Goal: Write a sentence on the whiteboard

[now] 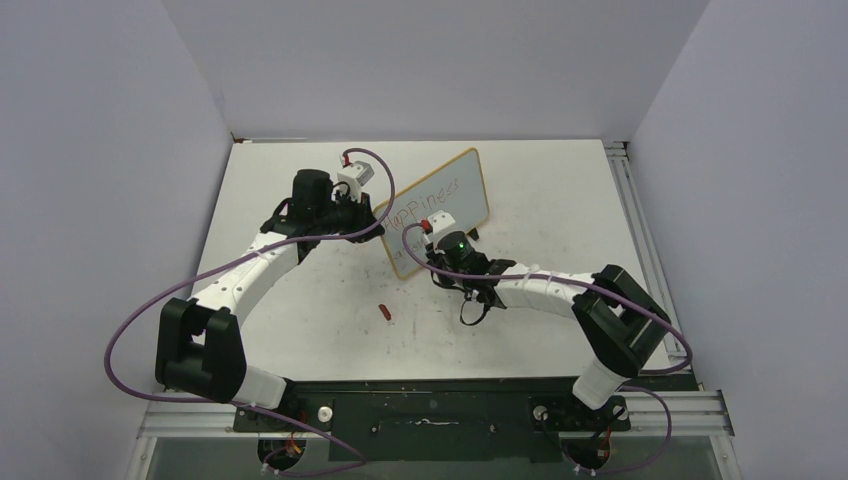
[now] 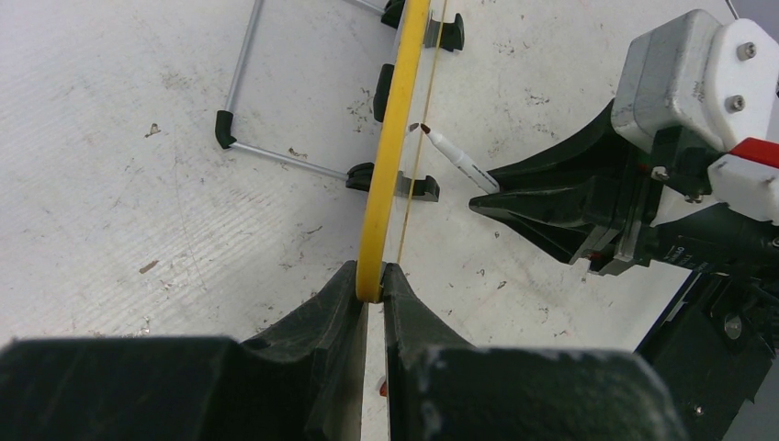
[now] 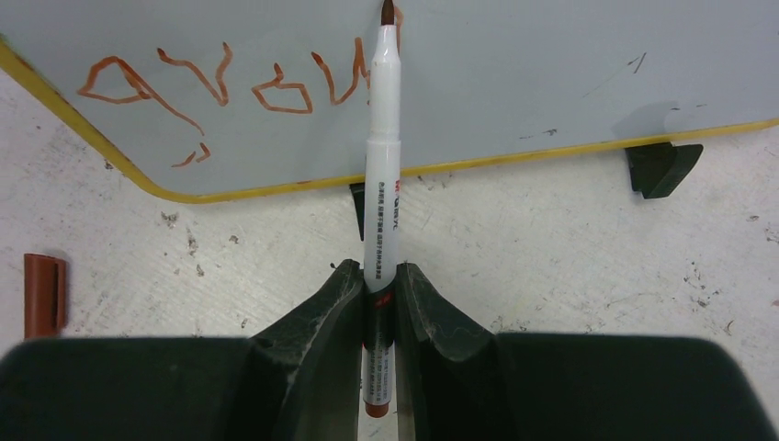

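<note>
The small whiteboard (image 1: 462,190), glossy white inside a thin yellow frame, stands propped on black feet toward the far middle of the table (image 1: 560,200), with the left gripper (image 2: 369,280) clenched on its yellow edge. The sentence (image 1: 428,203) slants across it in red handwriting, "Happiness" above a shorter second line. The right gripper (image 3: 381,276) grasps a white-barrelled red marker (image 3: 384,156), its tip right at the board's face beside that lower line.

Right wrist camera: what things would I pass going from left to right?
red marker cap → red writing → marker → black board foot
</note>
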### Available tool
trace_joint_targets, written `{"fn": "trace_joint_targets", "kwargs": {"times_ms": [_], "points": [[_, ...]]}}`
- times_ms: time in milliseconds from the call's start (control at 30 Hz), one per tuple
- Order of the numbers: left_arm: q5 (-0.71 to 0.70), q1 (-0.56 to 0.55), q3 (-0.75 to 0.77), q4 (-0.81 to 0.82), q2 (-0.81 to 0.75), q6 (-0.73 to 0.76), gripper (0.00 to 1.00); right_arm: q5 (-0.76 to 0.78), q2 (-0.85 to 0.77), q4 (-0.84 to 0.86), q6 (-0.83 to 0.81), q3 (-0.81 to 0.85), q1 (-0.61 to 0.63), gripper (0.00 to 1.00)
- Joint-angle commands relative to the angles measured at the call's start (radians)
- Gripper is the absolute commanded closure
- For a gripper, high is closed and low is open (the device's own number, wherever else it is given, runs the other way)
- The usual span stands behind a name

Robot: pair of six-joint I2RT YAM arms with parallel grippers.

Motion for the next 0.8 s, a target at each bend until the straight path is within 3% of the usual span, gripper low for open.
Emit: {"fn": "trace_joint_targets", "kwargs": {"times_ms": [0,767], "points": [[0.011,-0.002,0.031,0.018,-0.030,0.015,1.00,-0.020,-0.082,0.023,-0.014,0.000,-0.005,0.95],[0.010,-0.002,0.027,0.017,-0.037,0.015,1.00,-0.070,-0.183,0.000,0.021,-0.111,-0.046,0.95]]}}
